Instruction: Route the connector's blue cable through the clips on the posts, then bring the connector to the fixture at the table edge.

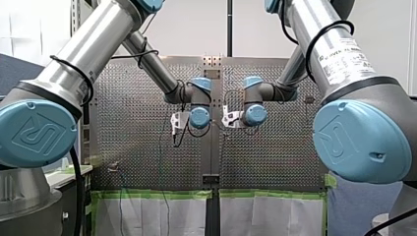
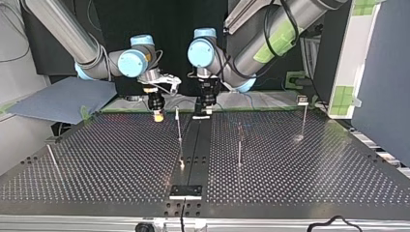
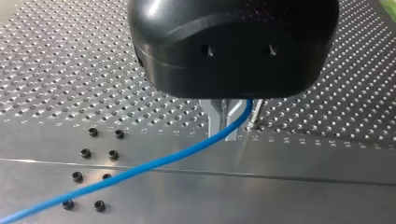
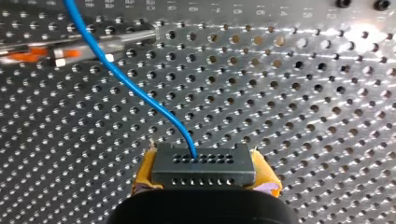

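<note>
- connector (image 4: 203, 169): small dark grey rectangular block, matte, with two rows of tiny pin holes on its face. looks rigid and light, probably plastic.
- my right end effector (image 4: 204, 179) is clamped on it, with the yellow pads (image 4: 144, 175) on the two short ends. the pads look soft and grippy, so i'd rate slip risk low. flat parallel sides make a good place to hold.
- in the top view the connector hangs low over the counter (image 2: 300, 174), at the far side from the fixture (image 2: 185, 191).
- blue cable (image 4: 135, 93): thin and round with a smooth jacket. it leaves the connector's hole face and curves away. i'd expect it to be flexible but springy, so guide it close to a clip, not far back.
- the cable runs right by my left end effector (image 3: 226, 123). can't tell if that one is apart or pinching.
- posts (image 2: 239, 145): thin bare metal rods, upright, well apart. the right wrist view shows one with an orange clip (image 4: 37, 53). the cable crosses near it, and i can't tell if it's seated.
- counter: bright perforated metal, hard and reflective. fixture: flat black plate at the near edge.
</note>
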Robot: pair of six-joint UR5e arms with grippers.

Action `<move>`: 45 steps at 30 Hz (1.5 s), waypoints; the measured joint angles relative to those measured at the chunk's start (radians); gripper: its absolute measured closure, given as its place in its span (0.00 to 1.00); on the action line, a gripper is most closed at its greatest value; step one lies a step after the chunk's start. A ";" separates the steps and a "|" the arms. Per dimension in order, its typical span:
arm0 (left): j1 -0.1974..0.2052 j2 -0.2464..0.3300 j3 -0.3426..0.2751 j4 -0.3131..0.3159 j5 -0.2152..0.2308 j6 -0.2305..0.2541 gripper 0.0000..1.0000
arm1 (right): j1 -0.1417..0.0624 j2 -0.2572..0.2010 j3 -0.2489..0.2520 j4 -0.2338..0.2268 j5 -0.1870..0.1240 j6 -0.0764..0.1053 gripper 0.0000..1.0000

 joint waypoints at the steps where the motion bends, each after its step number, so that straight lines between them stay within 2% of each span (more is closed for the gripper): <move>1: 0.000 0.000 -0.006 0.006 0.000 0.000 1.00 | 0.000 0.000 0.004 -0.002 0.001 0.000 1.00; 17: -0.003 -0.022 -0.027 0.031 0.006 0.003 1.00 | 0.007 -0.001 0.043 -0.008 0.011 -0.005 1.00; 24: -0.011 -0.030 -0.027 0.025 0.009 0.003 1.00 | -0.001 -0.001 0.065 -0.016 0.019 -0.004 1.00; 31: -0.016 -0.064 -0.028 0.027 0.016 0.005 1.00 | -0.010 -0.001 0.067 -0.013 0.031 -0.004 1.00; 45: -0.016 -0.072 -0.028 0.041 0.035 0.011 1.00 | -0.027 0.000 0.067 -0.012 0.030 -0.004 1.00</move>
